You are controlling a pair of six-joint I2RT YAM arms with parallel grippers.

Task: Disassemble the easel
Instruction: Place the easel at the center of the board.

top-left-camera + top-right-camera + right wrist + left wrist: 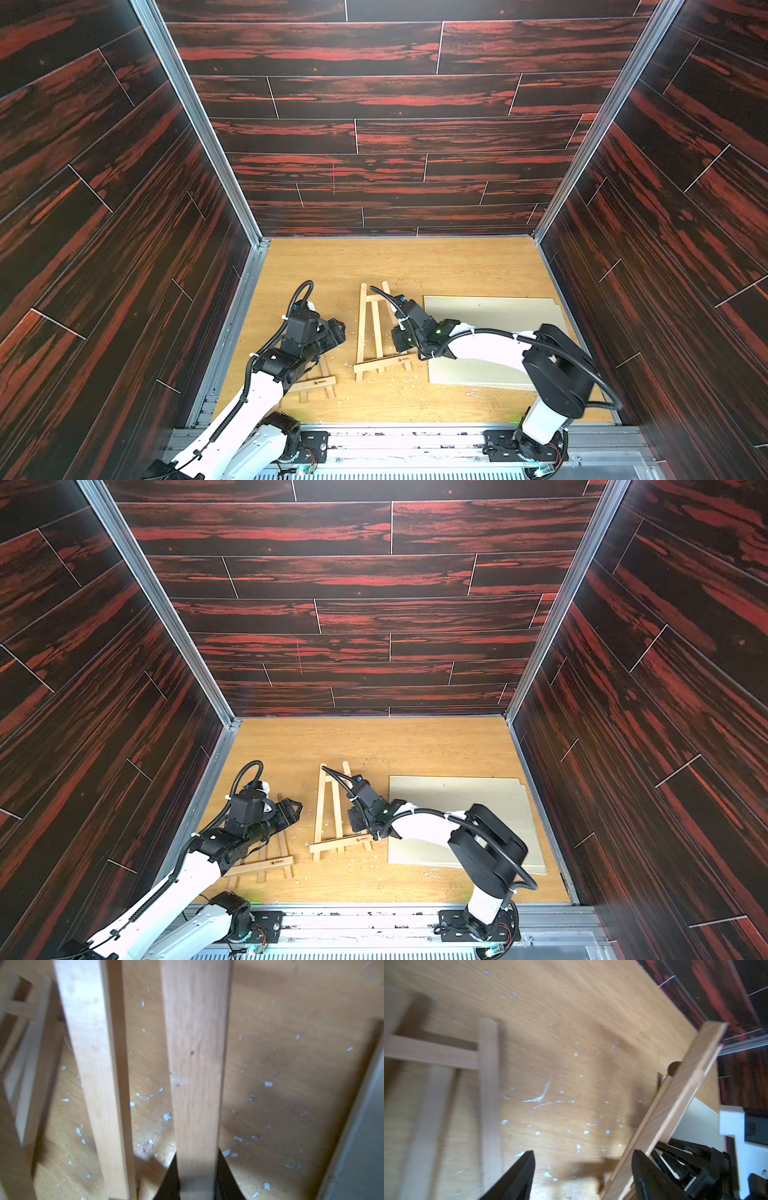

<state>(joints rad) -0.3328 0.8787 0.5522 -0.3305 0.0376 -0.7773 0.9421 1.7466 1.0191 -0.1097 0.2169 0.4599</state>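
A small wooden easel (368, 328) is held up over the middle of the table in both top views, its ledge (338, 843) toward the front. My right gripper (397, 338) holds it from the right. The right wrist view shows this gripper (197, 1167) shut on one long slat (197, 1053), with another slat (93, 1064) alongside. My left gripper (338, 328) hovers just left of the easel. It stands open (583, 1157) with only bare table between its fingers (641, 1169). A wooden bar (675, 1105) runs close past one of them.
A second easel (318, 380) lies at the front left, partly under my left arm. Flat grey boards (490, 328) cover the right side of the wooden table (415, 262). White flecks litter the surface. Dark walls close in on three sides.
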